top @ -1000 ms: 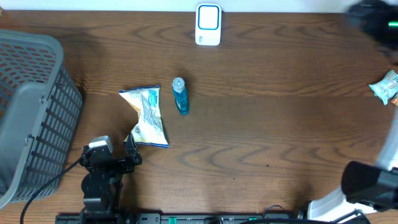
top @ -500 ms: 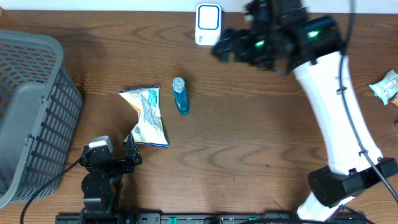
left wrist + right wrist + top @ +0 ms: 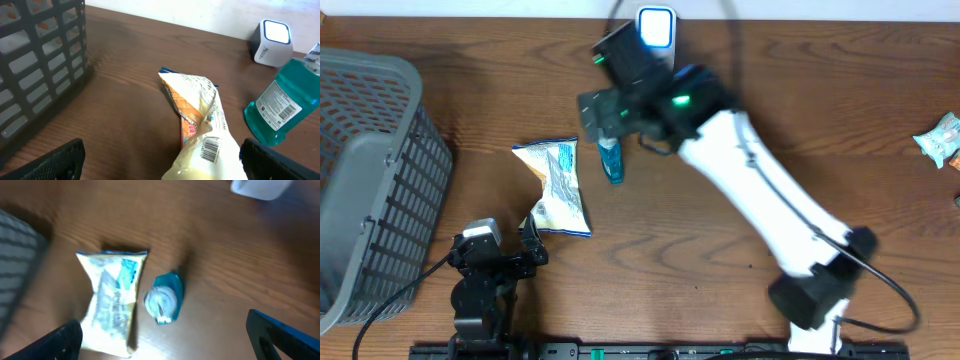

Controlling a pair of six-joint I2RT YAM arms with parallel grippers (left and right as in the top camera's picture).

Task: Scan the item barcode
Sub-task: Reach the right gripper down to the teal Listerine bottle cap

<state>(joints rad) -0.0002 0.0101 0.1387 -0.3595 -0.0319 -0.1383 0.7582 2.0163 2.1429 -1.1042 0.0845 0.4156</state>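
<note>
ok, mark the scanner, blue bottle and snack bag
scanner (image 3: pixel 276 32), left wrist view, lit top face.
blue bottle (image 3: pixel 278 103), left wrist view, label.
snack bag (image 3: pixel 560 186), overhead view, middle of the pack.

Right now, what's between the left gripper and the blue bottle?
The snack bag. The overhead view shows it on the line from the left gripper to the blue bottle; the left wrist view shows its barcode facing up.
</note>
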